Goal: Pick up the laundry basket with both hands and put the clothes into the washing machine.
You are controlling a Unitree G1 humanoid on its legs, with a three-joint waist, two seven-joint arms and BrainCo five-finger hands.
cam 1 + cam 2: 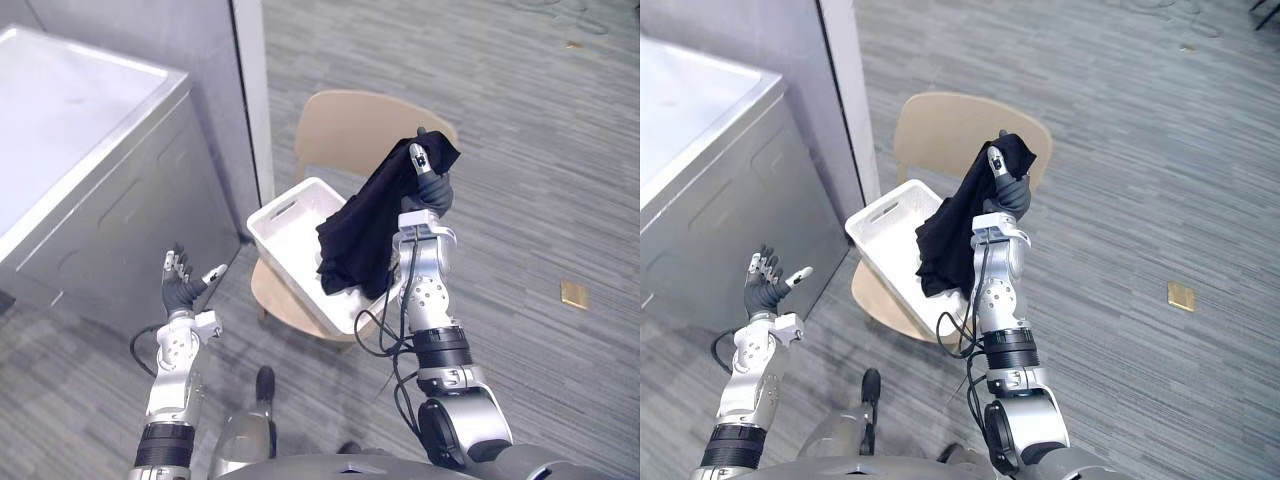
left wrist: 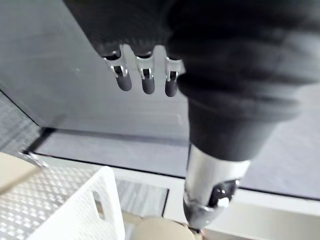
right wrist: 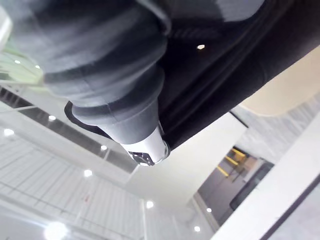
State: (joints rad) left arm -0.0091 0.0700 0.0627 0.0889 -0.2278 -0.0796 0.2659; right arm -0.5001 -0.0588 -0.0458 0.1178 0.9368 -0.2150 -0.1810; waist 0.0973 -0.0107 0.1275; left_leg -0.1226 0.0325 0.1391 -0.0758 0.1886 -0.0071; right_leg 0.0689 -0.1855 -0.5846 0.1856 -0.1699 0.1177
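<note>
The black garment (image 1: 365, 235) hangs from the right robot hand (image 1: 430, 188), which has its fingers curled round the top of the cloth and holds it high. The fabric drapes down in loose folds, and its lower end trails into the laundry basket (image 1: 283, 222) below. It is dark, limp and matte, a soft piece that will likely swing and sag with any move. The right wrist view shows the same dark cloth bunched against the palm.

The basket is white plastic with a slot handle in its end wall and perforated sides. It sits at an angle on the seat of a pale wooden chair (image 1: 350, 120), not in either hand. I cannot tell whether more clothes lie under the hanging cloth.

The left robot hand (image 1: 183, 285) is raised with straight fingers and the thumb spread. It holds nothing and hovers near the front of the washing machine (image 1: 95, 170), a grey cabinet with a pale top, close beside the chair on the grey floor (image 1: 540, 150).

The step in hand seems to be putting a garment into the basket. The next move calls for swinging the right arm leftward with the cloth clear of the basket rim. No opening on the machine is evident.
</note>
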